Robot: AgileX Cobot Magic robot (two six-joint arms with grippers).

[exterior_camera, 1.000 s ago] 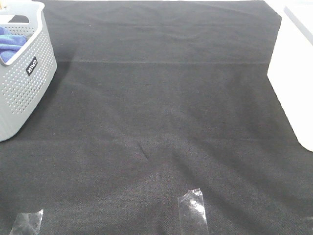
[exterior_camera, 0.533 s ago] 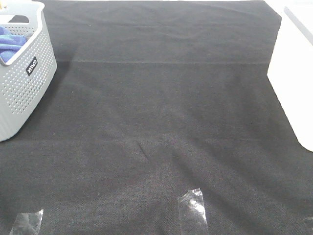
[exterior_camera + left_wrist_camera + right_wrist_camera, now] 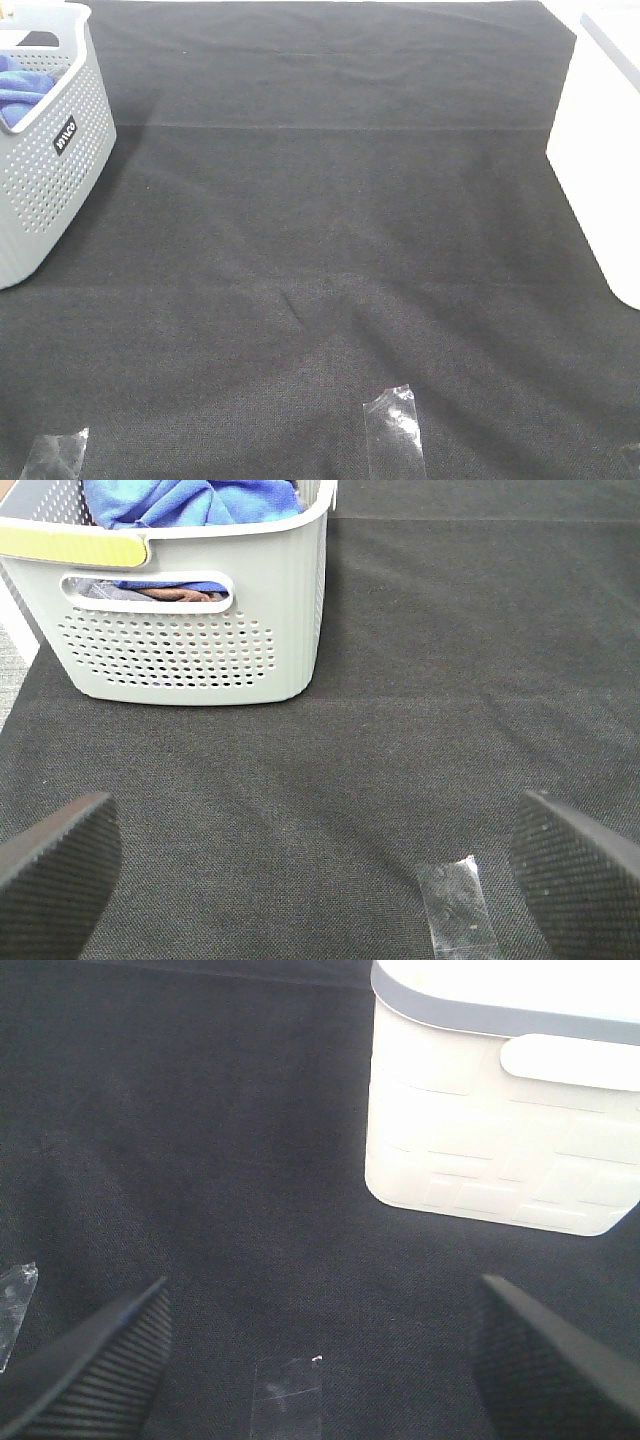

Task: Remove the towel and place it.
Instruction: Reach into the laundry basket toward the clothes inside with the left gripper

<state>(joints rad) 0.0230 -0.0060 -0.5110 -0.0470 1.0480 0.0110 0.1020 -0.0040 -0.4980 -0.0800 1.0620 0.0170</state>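
The bright blue towel (image 3: 18, 88) lies bunched inside the grey perforated basket (image 3: 55, 180) at the far left of the table; the left wrist view shows the towel (image 3: 195, 500) heaped above the basket's rim (image 3: 230, 540). My left gripper (image 3: 320, 875) hangs open over the black cloth in front of that basket, holding nothing. My right gripper (image 3: 320, 1355) is open too, above the cloth near the white bin (image 3: 500, 1110). Neither arm appears in the exterior high view.
A white bin (image 3: 605, 170) stands at the right edge. Black cloth (image 3: 330, 230) covers the table. Pieces of clear tape (image 3: 395, 430) (image 3: 55, 455) stick to it near the front edge. Something brown (image 3: 170, 593) shows through the basket's handle slot.
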